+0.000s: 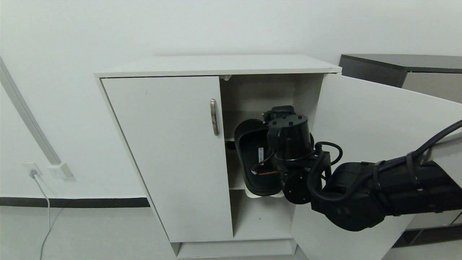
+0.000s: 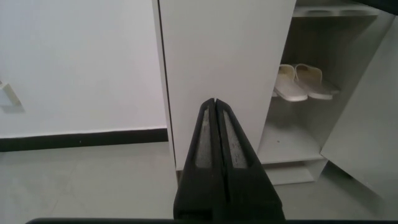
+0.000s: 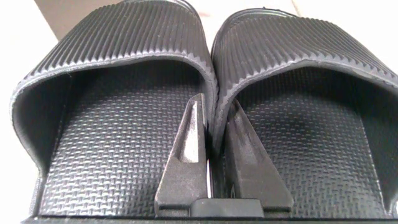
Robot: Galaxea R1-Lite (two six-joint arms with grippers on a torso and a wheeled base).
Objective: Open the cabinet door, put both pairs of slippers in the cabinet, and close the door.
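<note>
Left claw [image 2: 214, 109] is pressed shut with nothing in it. It hangs low, outside the cabinet [image 1: 216, 65], pointing at it. Straight ahead of the left claw is the left door [image 1: 166, 155], closed, its handle [image 1: 214, 117] untouched. Ahead and off to the right side of that claw, the pale slippers [image 2: 305, 84] lie side by side on a shelf [image 2: 292, 134] inside the open half. So one pair looks already stored.

Right claw [image 3: 214, 109] is clamped on the black slippers [image 3: 112, 143], pinching the two touching inner walls of the straps so both shoes hang as one bundle. In the head view the black slippers [image 1: 252, 159] stand upright partly behind the right wrist, in the cabinet opening at about middle-shelf height. Whether they touch a shelf can't be told, since the wrist blocks the view. Right door [image 1: 375, 119] is swung wide open, just beside the right arm on its outer side.

Progress, as a judgement:
- Door opening is done.
- First pair is in.
- Second pair is at the opening but not yet released.

Left to do:
- Set the black pair down.
- Let go and pull the arm out.
- Swing the right door shut.

Roughly two thirds through.
</note>
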